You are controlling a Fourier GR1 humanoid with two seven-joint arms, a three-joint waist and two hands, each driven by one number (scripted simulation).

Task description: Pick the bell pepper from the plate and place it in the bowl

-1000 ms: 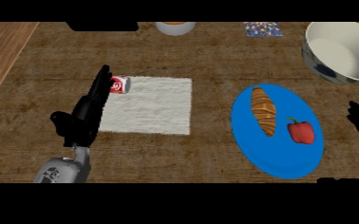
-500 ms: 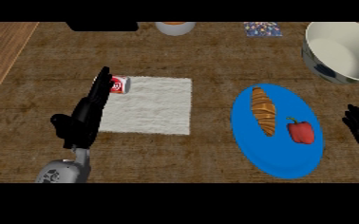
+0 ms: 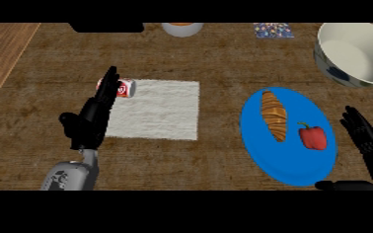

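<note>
- Lying on the blue plate [image 3: 287, 165], toward its right side, is the red bell pepper [image 3: 313, 137], green stem pointing up-left; nothing grips it.
- Just right of the pepper, past the plate rim, come the right hand's fingers [image 3: 357, 128]: right hand [image 3: 360, 137] at the view's right edge, fingers straight & relaxed, holding nothing, tips pointing away from the robot. Near the pepper but not touching it.
- A dark thumb-like part shows low at the edge, by the plate's lower-right rim; can't tell more.
- A croissant [image 3: 275, 115] lies on the same plate, left of the pepper, i.e. further from the right fingers, long axis running up-down; a gap of bare plate between the two.
- The bowl [image 3: 348, 54], white inside w/ dark patterned outer wall, sits beyond the right fingertips at the upper right, partly cut by the view's edge, apart from the plate.
- Left hand [image 3: 91, 119] rests well apart on the left, fingers straight, pointing up, holding nothing, grey forearm below it.
- Left fingertips overlap a small red & white can [image 3: 125, 88] lying on its side at the upper-left corner of a white cloth [image 3: 157, 109]; contact can't be told.
- Far edge of the wooden counter [image 3: 218, 54]: a white cup w/ orange inside [image 3: 182, 28], a patterned square item [image 3: 273, 30].
</note>
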